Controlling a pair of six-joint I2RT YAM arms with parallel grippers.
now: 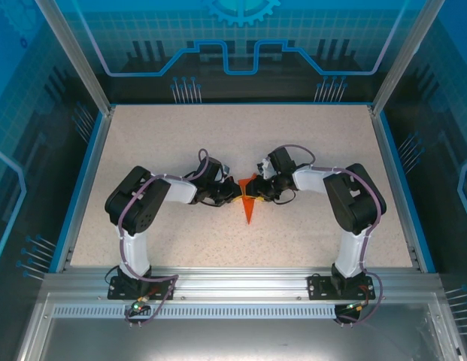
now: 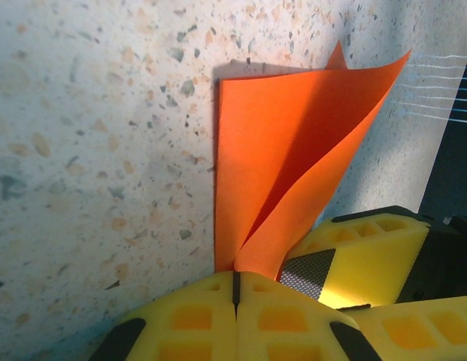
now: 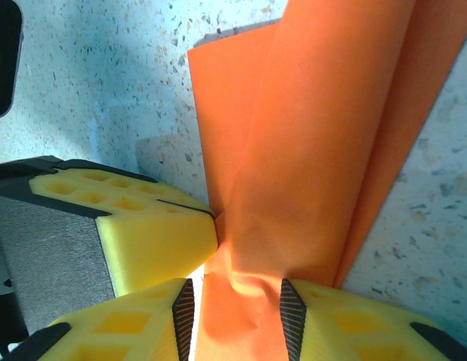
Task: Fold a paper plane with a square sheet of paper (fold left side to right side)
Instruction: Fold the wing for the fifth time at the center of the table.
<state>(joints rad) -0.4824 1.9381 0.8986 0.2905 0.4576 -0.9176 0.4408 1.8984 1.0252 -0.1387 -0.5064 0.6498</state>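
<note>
Left wrist cam: left claw [image 2: 235, 286] pinched shut on the orange paper [image 2: 293, 150]. Right wrist cam: right claw [image 3: 237, 301] opening around a crumpled bit.

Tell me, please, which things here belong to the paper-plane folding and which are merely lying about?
Job: partly folded orange paper sheet; left end effector; right end effector.
Merely around: speckled table; aluminium rail; blue enclosure walls.
</note>
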